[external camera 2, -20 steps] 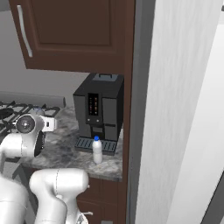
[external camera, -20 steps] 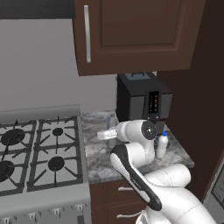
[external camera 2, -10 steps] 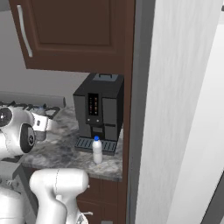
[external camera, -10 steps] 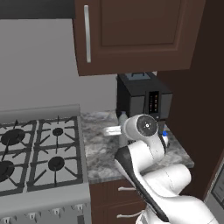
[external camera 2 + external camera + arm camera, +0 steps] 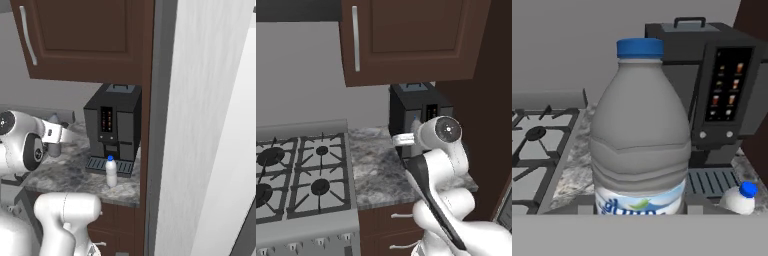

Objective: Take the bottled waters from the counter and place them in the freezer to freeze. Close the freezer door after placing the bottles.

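Up close in the hand view, the clear greyish plastic water bottle with a blue cap point(image 5: 641, 135) sits upright in the end effector point(image 5: 54, 134), which is clamped on it above the grey-and-white speckled stone tabletop point(image 5: 376, 170). Its white label carries blue lettering and a green leaf, cut off at the bottom, so I can't read the brand. The milky white bottle with a blue cap point(image 5: 111, 171) stands on the tabletop, just in front of the black coffee machine's point(image 5: 114, 127) drip tray. The machine's dark panel shows small drink icons. A grey gas stove point(image 5: 296, 175) lies to the left.
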Robot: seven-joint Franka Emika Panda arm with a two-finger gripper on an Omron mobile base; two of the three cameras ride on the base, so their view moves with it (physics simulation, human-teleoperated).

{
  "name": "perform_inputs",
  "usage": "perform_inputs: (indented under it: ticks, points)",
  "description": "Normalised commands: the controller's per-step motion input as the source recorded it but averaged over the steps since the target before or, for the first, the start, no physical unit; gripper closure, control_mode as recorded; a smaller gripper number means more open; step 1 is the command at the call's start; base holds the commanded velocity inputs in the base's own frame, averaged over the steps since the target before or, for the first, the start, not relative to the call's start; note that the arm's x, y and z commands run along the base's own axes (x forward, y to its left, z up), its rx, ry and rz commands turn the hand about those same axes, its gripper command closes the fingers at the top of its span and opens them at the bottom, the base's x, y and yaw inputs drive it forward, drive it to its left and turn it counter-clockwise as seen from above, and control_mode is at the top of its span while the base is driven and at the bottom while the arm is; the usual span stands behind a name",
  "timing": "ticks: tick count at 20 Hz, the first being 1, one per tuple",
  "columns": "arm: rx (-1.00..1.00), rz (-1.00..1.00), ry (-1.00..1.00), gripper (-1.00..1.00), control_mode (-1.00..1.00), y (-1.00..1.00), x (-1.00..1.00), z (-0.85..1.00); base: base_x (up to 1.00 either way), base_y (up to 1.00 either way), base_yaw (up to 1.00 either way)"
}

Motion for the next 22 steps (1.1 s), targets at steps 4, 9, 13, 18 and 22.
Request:
perform_inputs:
  ticks: [4, 9, 13, 18, 22]
  points:
    - [0.0, 0.04, 0.0, 1.0, -1.0, -0.57, -0.11, 0.21, 0.0, 0.0, 0.0]
    - [0.0, 0.03, -0.08, 1.0, -1.0, -0.57, -0.34, -0.01, 0.0, 0.0, 0.0]
    - [0.0, 0.01, -0.11, 1.0, -1.0, -0.17, -0.18, -0.09, 0.0, 0.0, 0.0]
    - [0.0, 0.0, 0.0, 1.0, -1.0, 0.0, 0.0, -0.01, 0.0, 0.0, 0.0]
    - [0.0, 0.0, 0.0, 1.0, -1.0, 0.0, -0.01, 0.0, 0.0, 0.0, 0.0]
